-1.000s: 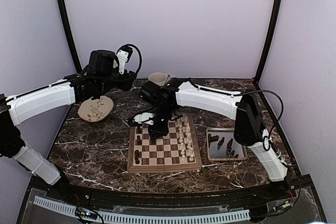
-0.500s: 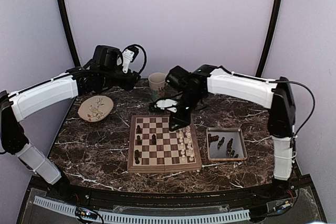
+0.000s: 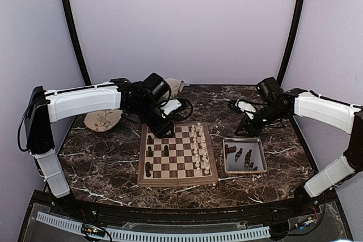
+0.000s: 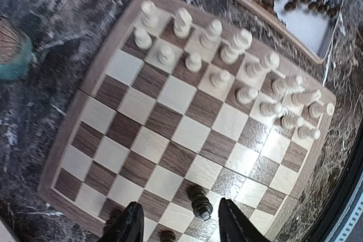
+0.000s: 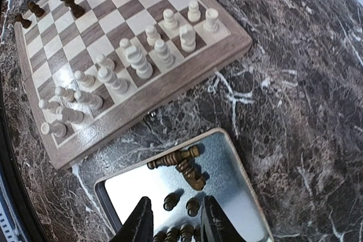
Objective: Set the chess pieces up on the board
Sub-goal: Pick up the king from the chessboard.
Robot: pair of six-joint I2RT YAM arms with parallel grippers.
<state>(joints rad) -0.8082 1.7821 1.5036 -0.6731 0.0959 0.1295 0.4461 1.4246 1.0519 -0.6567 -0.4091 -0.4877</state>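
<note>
Overhead, chess pieces (image 3: 239, 154) in the tray (image 3: 256, 150) blur together.

free: board (image 3: 181, 168) middle files | blocked: cream chessmen (image 3: 198, 151) right edge

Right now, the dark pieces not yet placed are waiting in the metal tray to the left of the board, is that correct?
Not quite. The metal tray holding the unplaced dark pieces sits to the right of the board, not the left. The top external view shows this.
</note>
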